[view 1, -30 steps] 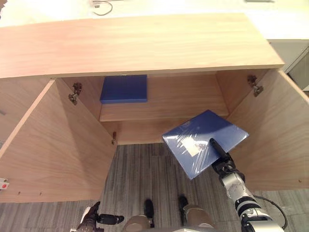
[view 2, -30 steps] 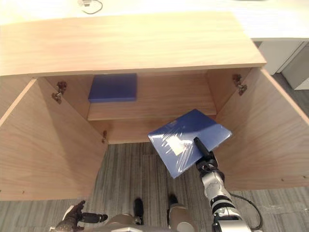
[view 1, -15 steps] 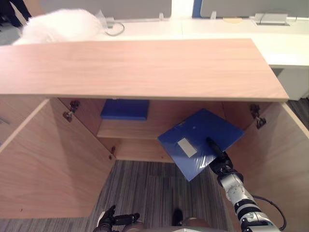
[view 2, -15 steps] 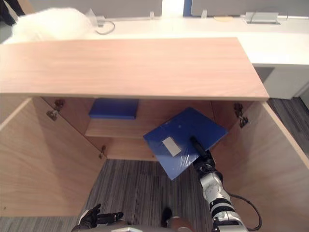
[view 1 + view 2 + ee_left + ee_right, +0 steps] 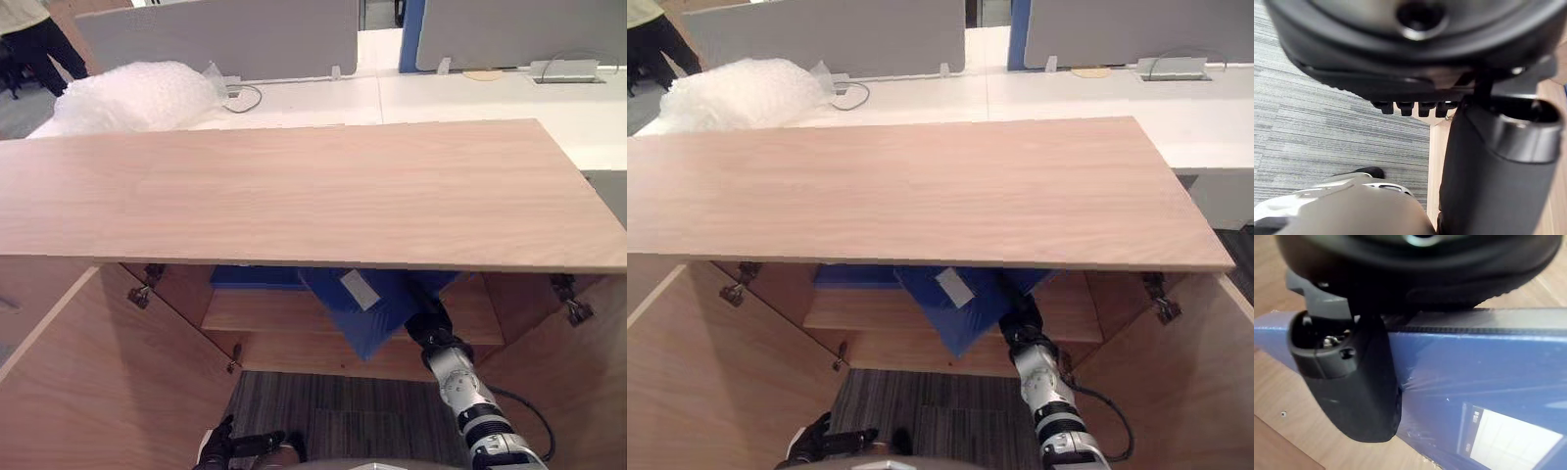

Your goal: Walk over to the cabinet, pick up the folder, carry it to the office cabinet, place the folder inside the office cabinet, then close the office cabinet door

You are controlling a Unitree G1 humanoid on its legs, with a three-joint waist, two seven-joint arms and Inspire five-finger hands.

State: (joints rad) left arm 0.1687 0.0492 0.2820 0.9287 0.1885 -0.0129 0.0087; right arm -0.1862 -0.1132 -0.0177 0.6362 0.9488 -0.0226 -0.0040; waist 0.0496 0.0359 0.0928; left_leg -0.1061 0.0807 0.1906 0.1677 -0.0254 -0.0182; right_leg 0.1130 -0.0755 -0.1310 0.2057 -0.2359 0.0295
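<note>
The blue plastic-wrapped folder (image 5: pixel 377 302) with a white label is tilted inside the open wooden office cabinet (image 5: pixel 294 191). Its far part is hidden under the cabinet's top board, above the inner shelf (image 5: pixel 255 311). My right hand (image 5: pixel 432 328) reaches in from the lower right and is shut on the folder's near edge. The right wrist view has the thumb (image 5: pixel 1354 382) pressed on the folder's cover (image 5: pixel 1484 377) beside the label. My left hand (image 5: pixel 828 446) hangs low at the left over the carpet, fingers relaxed, holding nothing.
Both cabinet doors stand open, left door (image 5: pixel 88 392) and right door (image 5: pixel 578 392). A second blue folder (image 5: pixel 257 277) lies on the shelf's left part. Behind the cabinet, a white desk (image 5: pixel 470 93) carries bubble wrap (image 5: pixel 132 96). A person (image 5: pixel 29 34) stands at the far left.
The camera has tilted up and come closer to the cabinet. My right hand has pushed the folder forward, from in front of the opening to under the top board, over the shelf.
</note>
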